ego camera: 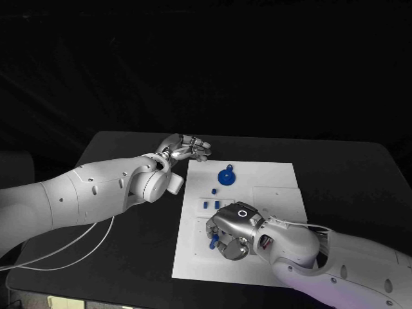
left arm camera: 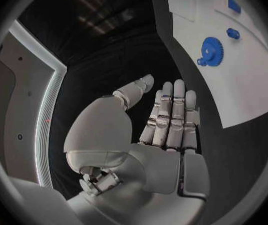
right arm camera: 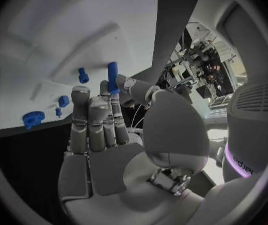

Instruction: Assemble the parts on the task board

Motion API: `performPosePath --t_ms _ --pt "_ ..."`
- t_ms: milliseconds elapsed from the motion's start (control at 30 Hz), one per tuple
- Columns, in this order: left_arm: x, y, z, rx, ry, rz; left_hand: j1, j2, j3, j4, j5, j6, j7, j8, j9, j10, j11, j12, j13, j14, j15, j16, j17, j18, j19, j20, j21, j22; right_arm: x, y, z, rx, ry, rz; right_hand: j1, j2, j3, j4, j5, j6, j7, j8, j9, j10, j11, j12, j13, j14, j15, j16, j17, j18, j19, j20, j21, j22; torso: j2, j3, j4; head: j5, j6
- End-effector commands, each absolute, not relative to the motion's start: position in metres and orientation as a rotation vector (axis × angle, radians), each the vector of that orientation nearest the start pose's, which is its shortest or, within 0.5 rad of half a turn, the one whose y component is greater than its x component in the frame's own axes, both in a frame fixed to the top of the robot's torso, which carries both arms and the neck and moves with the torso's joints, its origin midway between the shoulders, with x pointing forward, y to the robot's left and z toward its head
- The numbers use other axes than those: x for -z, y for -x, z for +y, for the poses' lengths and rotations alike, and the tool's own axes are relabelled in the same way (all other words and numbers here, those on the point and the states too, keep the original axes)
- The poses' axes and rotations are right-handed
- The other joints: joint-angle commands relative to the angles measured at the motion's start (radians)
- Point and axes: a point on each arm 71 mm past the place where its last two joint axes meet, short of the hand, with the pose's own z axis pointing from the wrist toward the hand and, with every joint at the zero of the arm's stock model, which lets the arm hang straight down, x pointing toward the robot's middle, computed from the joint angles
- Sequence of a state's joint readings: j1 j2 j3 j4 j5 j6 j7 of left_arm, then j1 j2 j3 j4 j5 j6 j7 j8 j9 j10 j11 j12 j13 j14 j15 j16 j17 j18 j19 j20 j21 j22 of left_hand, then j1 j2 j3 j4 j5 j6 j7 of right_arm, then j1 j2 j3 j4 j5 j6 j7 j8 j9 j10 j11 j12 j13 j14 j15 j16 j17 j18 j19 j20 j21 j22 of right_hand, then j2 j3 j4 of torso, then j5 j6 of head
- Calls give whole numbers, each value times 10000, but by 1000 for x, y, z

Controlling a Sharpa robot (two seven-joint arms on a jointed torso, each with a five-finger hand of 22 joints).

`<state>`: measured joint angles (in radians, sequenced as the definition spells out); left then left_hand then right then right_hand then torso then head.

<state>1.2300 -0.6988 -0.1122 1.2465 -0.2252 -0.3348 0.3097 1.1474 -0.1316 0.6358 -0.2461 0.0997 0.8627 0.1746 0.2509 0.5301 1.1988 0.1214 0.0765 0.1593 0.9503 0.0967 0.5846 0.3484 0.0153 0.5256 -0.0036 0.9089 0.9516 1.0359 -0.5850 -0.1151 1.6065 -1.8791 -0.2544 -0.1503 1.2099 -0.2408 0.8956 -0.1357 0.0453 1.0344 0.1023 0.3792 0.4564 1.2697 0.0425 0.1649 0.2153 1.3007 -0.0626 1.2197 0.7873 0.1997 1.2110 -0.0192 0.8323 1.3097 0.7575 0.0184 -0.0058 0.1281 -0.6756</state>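
Currently, board: white flat task board [ego camera: 262, 177] lies in the middle of the black tabletop [ego camera: 345, 167], reaching toward its near edge.
Right hand: silver right hand [ego camera: 232, 235] is over the near part of the board, pinching a blue peg-shaped part [right arm camera: 112, 77] between thumb and fingers [right arm camera: 90, 116]; the peg stands upright above the fingertips in the right wrist view.
Left hand: silver left hand [ego camera: 186, 149] is above the tabletop just off the board's far left corner; fingers [left arm camera: 171, 112] straight and side by side, thumb apart, nothing held.
Gear: blue toothed gear-shaped part [ego camera: 226, 176] lies on the far half of the board, well apart from both hands.
Small parts: short blue pieces [ego camera: 210, 205] sit on the board between the gear and the right hand; whether they lie flat or stand in holes, cannot tell.
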Motion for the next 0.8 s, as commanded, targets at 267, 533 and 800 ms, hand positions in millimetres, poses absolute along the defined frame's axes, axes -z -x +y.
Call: performPosePath --t_ms 267,533,800 --pt "205 -534 216 12791 9029 15278 -91 14 21 62 -61 -74 -5 66 -16 -30 21 -30 -11 61 24 -59 22 201 66 27 -58 18 263 -389 -45 -7719 7244 16439 -9 83 0 -76 35 86 10 38 13 382 -17 32 23 -50 -88 2 14 621 -4 -81 55 170 2 -1 -1 19 -15" --pt "205 -534 215 12808 9027 15300 -90 8 19 61 -61 -78 -5 66 -17 -33 23 -31 -14 60 25 -69 33 202 66 27 -61 20 266 -386 -41 -7831 7521 16746 -19 80 -3 -82 35 87 10 37 14 380 -16 30 25 -50 -88 1 14 621 -5 -79 56 169 -2 -4 -4 16 -39" --pt "205 -534 216 12794 9033 15294 -88 6 18 61 -61 -81 -4 66 -19 -36 24 -32 -16 60 26 -76 42 203 66 28 -63 21 271 -378 -37 -7512 8330 16449 -21 71 -11 -119 35 92 6 39 17 378 -17 26 31 -53 -89 -1 16 621 -12 -77 59 169 -1 -2 -9 23 -77"
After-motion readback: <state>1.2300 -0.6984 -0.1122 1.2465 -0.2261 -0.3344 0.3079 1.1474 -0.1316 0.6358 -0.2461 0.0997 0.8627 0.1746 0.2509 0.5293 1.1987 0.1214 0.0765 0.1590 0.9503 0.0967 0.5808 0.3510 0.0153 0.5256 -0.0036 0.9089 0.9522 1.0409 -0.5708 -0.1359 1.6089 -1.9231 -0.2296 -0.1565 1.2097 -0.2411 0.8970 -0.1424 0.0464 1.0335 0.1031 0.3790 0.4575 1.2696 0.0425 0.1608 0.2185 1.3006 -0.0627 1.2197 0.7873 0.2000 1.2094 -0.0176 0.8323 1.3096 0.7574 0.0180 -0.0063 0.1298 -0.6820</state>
